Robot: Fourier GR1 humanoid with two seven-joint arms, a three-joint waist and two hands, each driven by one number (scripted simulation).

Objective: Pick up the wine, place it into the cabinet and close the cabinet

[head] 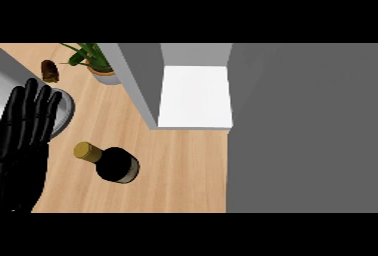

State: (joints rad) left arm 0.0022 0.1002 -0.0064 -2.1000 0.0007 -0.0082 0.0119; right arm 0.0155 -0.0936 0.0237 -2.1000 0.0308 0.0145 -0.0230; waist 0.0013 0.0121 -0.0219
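Grey cabinet (295,125) with its white inside stands open on my pale wooden counter (177,170). Black left hand (26,135) rests at the view's left, fingers straight. Dark gold-capped wine bottle (114,164) stands beside it, untouched.

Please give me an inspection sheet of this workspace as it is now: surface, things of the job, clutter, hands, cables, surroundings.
Surface: light wooden counter, with a grey panel along its right side.
Job's things: wine bottle, dark with a gold cap, stands on the counter, untouched; cabinet is open, its white inside showing, nothing seen in it.
Clutter: potted plant at the back; small brown object beside it, too small to identify; grey plate partly hidden behind the left hand.
Hands: left hand open, fingers up, at the left edge, apart from the bottle; right hand not in view.
Cables: nothing seen.
Surroundings: grey cabinet wall left of the opening.
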